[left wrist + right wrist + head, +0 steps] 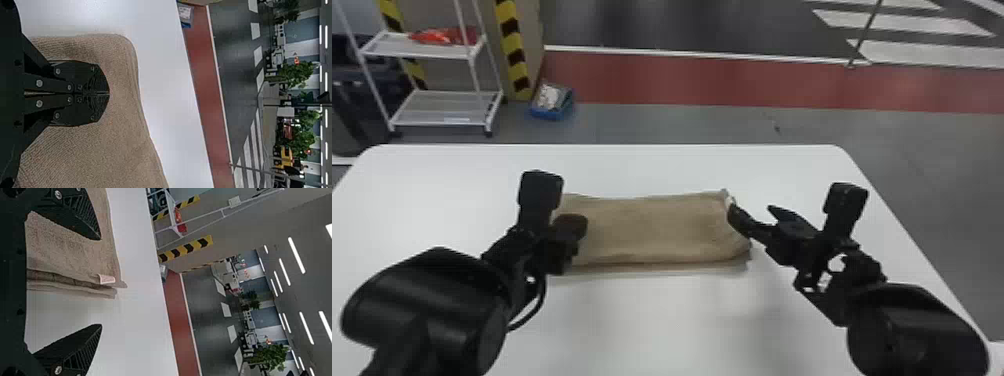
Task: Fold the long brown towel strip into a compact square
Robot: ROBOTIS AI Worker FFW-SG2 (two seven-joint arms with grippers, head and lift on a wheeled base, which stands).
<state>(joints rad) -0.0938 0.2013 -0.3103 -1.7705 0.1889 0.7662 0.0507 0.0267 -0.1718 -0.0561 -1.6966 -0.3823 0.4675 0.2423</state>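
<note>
Brown towel, layered, on white table, left gripper over its left end, fingers together, right gripper at right end, fingers apart

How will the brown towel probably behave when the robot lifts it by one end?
The towel will probably sag, as its cloth looks soft and its outline curves. Its layers may slide or open, since they lie loose at the end near the right gripper. It seems unlikely to roll, lying flat.
</note>
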